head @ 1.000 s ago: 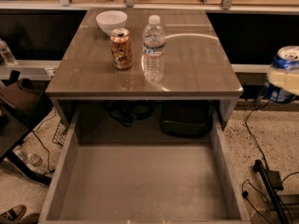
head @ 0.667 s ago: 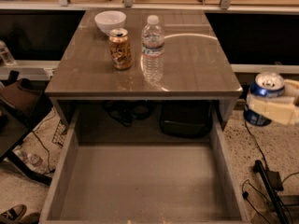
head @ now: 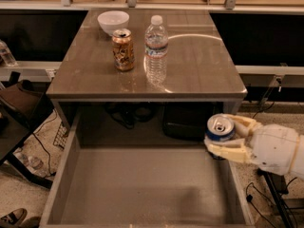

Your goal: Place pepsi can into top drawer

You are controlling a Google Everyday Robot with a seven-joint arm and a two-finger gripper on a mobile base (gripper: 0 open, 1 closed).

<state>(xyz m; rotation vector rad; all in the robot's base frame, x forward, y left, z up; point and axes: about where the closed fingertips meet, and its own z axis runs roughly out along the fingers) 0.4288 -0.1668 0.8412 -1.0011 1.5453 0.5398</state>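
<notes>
The pepsi can (head: 220,128), dark blue with a silver top, is upright between the cream fingers (head: 228,153) of my gripper (head: 224,137). The gripper comes in from the right and is shut on the can. It holds the can above the right wall of the top drawer (head: 147,189), near its back right corner. The drawer is pulled out wide below the table, grey-brown, with a bare flat bottom.
On the table (head: 199,65) stand a gold-brown can (head: 123,50), a clear water bottle (head: 156,49) and a white bowl (head: 113,21). A dark bag (head: 185,120) sits under the table behind the drawer. Cables and a chair (head: 19,113) lie on the floor at both sides.
My gripper has carried the pepsi can leftward and down from the far right edge of the view to the drawer's right wall. The things on the table have not moved.
</notes>
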